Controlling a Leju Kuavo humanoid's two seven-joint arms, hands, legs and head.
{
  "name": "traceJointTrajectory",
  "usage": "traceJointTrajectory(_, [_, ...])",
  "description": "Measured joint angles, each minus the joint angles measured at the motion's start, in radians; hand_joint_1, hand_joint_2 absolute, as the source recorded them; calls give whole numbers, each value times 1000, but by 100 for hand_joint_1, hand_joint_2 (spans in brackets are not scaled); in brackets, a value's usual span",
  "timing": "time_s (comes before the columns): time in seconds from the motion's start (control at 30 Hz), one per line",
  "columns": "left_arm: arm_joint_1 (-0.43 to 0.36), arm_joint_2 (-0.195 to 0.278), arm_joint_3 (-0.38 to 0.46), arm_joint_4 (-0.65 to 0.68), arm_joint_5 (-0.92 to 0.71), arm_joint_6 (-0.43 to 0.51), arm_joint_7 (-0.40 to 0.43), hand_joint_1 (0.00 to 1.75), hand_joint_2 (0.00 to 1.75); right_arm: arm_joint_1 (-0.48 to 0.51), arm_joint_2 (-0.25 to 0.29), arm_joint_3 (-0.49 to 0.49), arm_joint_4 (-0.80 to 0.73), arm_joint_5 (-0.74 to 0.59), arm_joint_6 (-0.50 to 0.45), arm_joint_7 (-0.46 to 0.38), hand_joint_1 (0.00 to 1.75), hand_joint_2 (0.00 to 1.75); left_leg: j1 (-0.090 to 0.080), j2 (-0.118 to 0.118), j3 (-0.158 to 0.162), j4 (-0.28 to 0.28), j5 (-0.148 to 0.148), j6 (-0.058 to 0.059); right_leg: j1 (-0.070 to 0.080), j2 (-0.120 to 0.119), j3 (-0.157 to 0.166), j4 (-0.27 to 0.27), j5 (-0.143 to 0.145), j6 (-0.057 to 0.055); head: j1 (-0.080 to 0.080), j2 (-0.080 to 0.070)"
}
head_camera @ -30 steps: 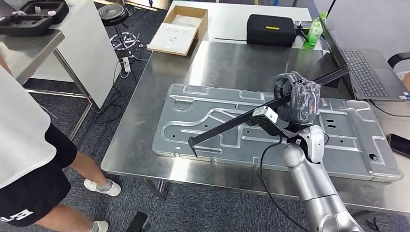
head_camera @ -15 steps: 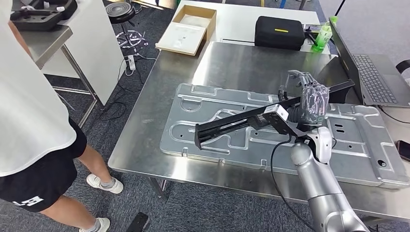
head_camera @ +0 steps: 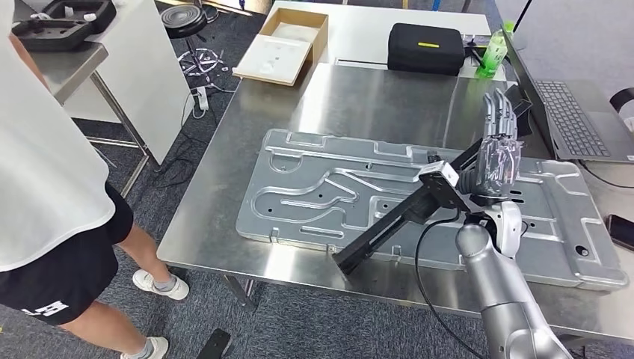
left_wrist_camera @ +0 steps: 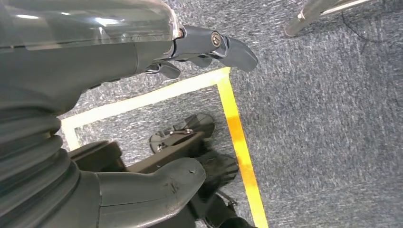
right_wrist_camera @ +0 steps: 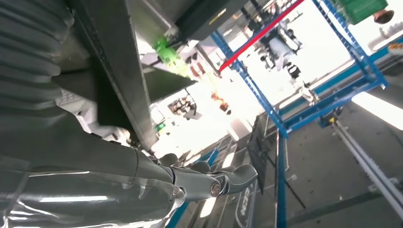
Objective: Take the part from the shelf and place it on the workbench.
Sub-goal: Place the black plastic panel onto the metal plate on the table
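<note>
The part is a long black bar [head_camera: 389, 224] that slants over the big stamped metal plate [head_camera: 314, 187] on the steel workbench [head_camera: 217, 224]. Its low end is down by the plate's front edge, and its high end runs up past my right hand [head_camera: 497, 161]. That hand stands upright over the plate's right half with its fingers [head_camera: 501, 112] stretched straight up, and the bar leans along its palm side. In the right wrist view the bar [right_wrist_camera: 114, 71] passes beside the straightened right hand [right_wrist_camera: 95, 180]. My left hand [left_wrist_camera: 85, 52] hangs over grey carpet, fingers apart and holding nothing.
A person [head_camera: 52, 187] stands close at the bench's left side. A laptop [head_camera: 576, 112], a phone [head_camera: 620, 228], a black case [head_camera: 426, 46] and a green bottle [head_camera: 490, 52] sit right and behind. A cardboard box [head_camera: 284, 45] lies at the back.
My right hand's fingers have uncurled from around the bar and now point up. The bar's free end has swung down from above the plate to its front edge.
</note>
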Motion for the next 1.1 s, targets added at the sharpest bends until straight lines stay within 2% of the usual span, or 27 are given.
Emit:
traceJointTrajectory(0.03, [0, 0, 0, 0, 0, 0, 0, 0, 0, 0, 0, -10, 1, -3, 0, 0, 0, 175, -3, 1, 14, -30, 5, 4, 1, 0, -1, 0, 0, 5, 0, 0])
traceJointTrajectory(0.1, [0, 1, 0, 0, 0, 0, -1, 0, 0, -1, 0, -25, 4, -9, 0, 5, 0, 175, -4, -1, 17, -39, 8, 9, 0, -1, -1, -4, 3, 17, 0, 0])
traceJointTrajectory(0.17, [-1, 0, 1, 0, 1, 0, -1, 0, 0, -4, -1, -38, 10, -12, 4, 16, 0, 175, 0, -2, 23, -53, 18, 19, -1, 0, -5, 9, -11, 27, 0, 0])
traceJointTrajectory(0.2, [-2, 0, 1, 0, 1, 0, -1, 0, 0, -8, -2, -45, 15, -12, 5, 23, 0, 175, 3, -1, 25, -60, 23, 25, -2, 1, -20, 42, -34, 31, 1, 0])
traceJointTrajectory(0.3, [-3, 0, 2, 0, 1, 1, -2, 0, 0, -23, -7, -61, 47, -13, 22, 60, 0, 175, 3, -2, 23, -62, 26, 32, -6, 4, -100, 217, -116, 42, 1, 0])
traceJointTrajectory(0.33, [-2, 0, 3, 0, 1, 2, -2, 0, 0, -29, -11, -64, 65, -14, 34, 77, 0, 175, 3, -2, 23, -61, 25, 31, -8, 4, -114, 247, -119, 45, 1, 0])
traceJointTrajectory(0.37, [-2, 0, 3, 0, 1, 2, -2, 0, 0, -35, -15, -67, 84, -16, 46, 93, 0, 175, 3, -3, 23, -59, 24, 30, -11, 4, -112, 240, -103, 47, 1, 0])
traceJointTrajectory(0.4, [-2, 0, 4, 0, 1, 3, -2, 0, 0, -43, -20, -68, 103, -18, 55, 105, 0, 175, 4, -4, 23, -56, 23, 28, -14, 4, -92, 198, -73, 49, 1, 0])
traceJointTrajectory(0.43, [-2, 0, 4, 0, 1, 3, -2, 0, 0, -54, -26, -70, 123, -23, 61, 111, 0, 175, 4, -5, 23, -51, 20, 25, -17, 4, -61, 131, -40, 50, 1, 0])
traceJointTrajectory(0.5, [-3, 0, 4, 0, 0, 4, -2, 0, 0, -76, -34, -76, 158, -35, 62, 110, 0, 175, 1, -7, 18, -41, 13, 15, -15, 6, -11, 26, -3, 45, 1, 0])
traceJointTrajectory(0.53, [-4, 0, 4, 0, 0, 5, -1, 0, 0, -85, -36, -80, 173, -42, 61, 106, 0, 175, -1, -7, 15, -38, 12, 10, -13, 7, -1, 4, -1, 41, 1, 0])
traceJointTrajectory(0.57, [-4, 1, 4, 0, 0, 6, -1, 0, 0, -90, -37, -83, 185, -48, 60, 102, 0, 175, -2, -7, 14, -37, 12, 6, -9, 8, -1, 2, -2, 35, 0, 0])
traceJointTrajectory(0.63, [-4, 1, 4, 0, -1, 7, -1, 0, 0, -96, -39, -87, 200, -59, 58, 95, 0, 175, 0, -6, 14, -36, 9, -4, -11, 7, -2, 0, 0, 22, 1, 0])
traceJointTrajectory(0.7, [-5, 2, 4, 0, -1, 9, -1, 0, 0, -102, -40, -90, 210, -68, 54, 89, 0, 87, 2, -5, -7, 14, -25, -13, -14, 5, 1, -4, 3, 7, 0, 0])
traceJointTrajectory(0.77, [-6, 2, 4, 0, -2, 9, -1, 0, 0, -104, -40, -92, 219, -75, 51, 87, 0, 0, 5, -3, -62, 135, -87, -20, -12, 2, 2, -5, 3, -1, 0, 0])
traceJointTrajectory(0.8, [-5, 2, 4, 0, -2, 9, -1, 0, 0, -104, -40, -94, 223, -78, 51, 88, 0, 0, 6, -3, -91, 198, -111, -22, -10, 1, 2, -5, 2, -2, 0, 0])
traceJointTrajectory(0.83, [-3, 2, 4, 0, -2, 9, -1, 0, 0, -105, -40, -95, 228, -82, 53, 90, 0, 0, 6, -3, -110, 239, -120, -23, -9, 1, 2, -5, 2, -3, 0, 0])
traceJointTrajectory(0.87, [-2, 3, 4, 0, -3, 9, -1, 0, 0, -106, -40, -95, 233, -86, 58, 92, 0, 0, 6, -3, -115, 248, -113, -23, -8, 1, 2, -5, 2, -3, 0, 0])
traceJointTrajectory(0.9, [-2, 3, 4, 0, -3, 9, -1, 0, 0, -108, -40, -96, 238, -91, 64, 95, 0, 0, 6, -3, -102, 221, -90, -21, -8, 1, 3, -4, 2, -3, 0, 0])
traceJointTrajectory(0.97, [-4, 5, 4, 0, -3, 10, -1, 0, 0, -117, -40, -99, 250, -103, 83, 106, 0, 0, 4, -3, -39, 89, -26, -13, -6, 1, 3, -2, 1, -1, 0, 0])
traceJointTrajectory(1.0, [-6, 5, 5, 0, -3, 10, -1, 0, 0, -125, -40, -101, 257, -109, 92, 113, 0, 0, 3, -2, -10, 27, -5, -8, -5, 2, 1, 0, 1, 3, 0, 0])
traceJointTrajectory(1.03, [-8, 5, 5, 0, -4, 10, -1, 0, 0, -133, -40, -103, 265, -114, 99, 121, 0, 44, 0, -2, 9, -16, 6, -4, -4, 2, -1, 1, 2, 7, 0, 0])
traceJointTrajectory(1.1, [-9, 5, 5, 0, -5, 11, -1, 0, 0, -150, -40, -106, 285, -116, 103, 136, 0, 131, -3, -3, 15, -34, 6, 2, -3, 2, -5, -1, 5, 19, 0, 0])
